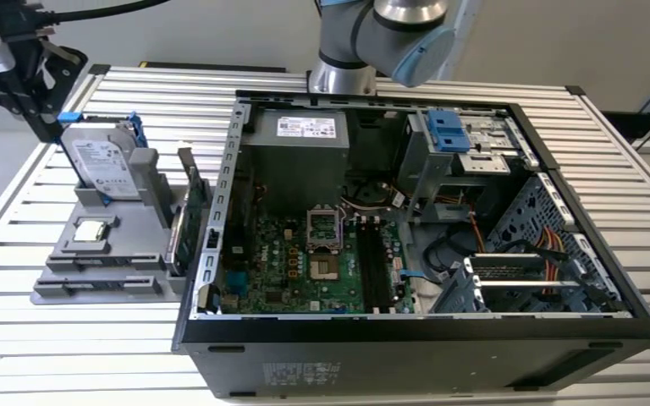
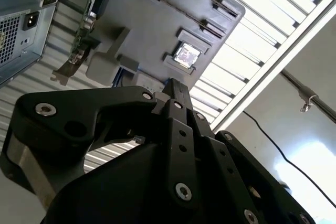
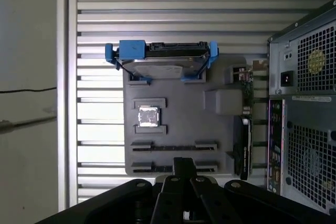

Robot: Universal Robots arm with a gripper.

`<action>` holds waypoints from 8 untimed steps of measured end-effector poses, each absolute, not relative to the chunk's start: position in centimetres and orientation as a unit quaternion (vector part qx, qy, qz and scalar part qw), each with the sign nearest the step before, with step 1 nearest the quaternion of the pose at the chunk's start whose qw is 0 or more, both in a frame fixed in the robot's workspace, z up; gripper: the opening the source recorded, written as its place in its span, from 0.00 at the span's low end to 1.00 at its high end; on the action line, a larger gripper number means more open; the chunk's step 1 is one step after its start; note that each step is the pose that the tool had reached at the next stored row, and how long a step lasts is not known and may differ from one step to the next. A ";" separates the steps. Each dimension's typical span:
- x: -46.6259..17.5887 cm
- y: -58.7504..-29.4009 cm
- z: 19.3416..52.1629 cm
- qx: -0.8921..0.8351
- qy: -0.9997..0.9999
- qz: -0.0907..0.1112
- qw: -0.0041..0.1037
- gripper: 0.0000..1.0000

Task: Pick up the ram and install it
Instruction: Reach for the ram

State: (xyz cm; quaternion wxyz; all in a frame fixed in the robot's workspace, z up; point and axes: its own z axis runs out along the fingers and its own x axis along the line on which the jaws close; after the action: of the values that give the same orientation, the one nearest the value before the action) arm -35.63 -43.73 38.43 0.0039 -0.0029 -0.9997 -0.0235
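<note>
Low in the first wrist view, the gripper [image 3: 184, 162] hangs over the grey holder [image 3: 178, 114], fingers pressed together, holding nothing. The ram [image 3: 173, 148] seems to be the thin dark strip standing edge-on between two clips, just beside the fingertips.

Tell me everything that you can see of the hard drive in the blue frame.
The hard drive is a flat silver metal box with a pale label on its broad face. A blue plastic frame grips its two ends. It stands on edge in the grey holder, at the exterior view's left of the open computer case. Only the frame and the holder touch it.
</note>
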 end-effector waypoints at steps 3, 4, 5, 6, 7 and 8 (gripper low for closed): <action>-35.6 -43.8 38.4 0.003 -1.000 -0.024 0.004 0.00; -35.6 -43.8 38.4 0.005 -1.000 -0.024 0.004 0.00; -35.6 -43.8 38.3 0.006 -1.000 -0.024 0.004 0.00; -35.6 -43.9 38.3 0.008 -1.000 -0.024 0.004 0.00; -35.6 -43.9 38.3 0.009 -1.000 -0.023 0.004 0.00; -35.6 -44.0 38.3 0.011 -1.000 -0.023 0.004 0.00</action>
State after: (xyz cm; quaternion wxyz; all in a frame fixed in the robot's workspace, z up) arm -35.62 -43.95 38.30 0.0042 0.0106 -0.9997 -0.0235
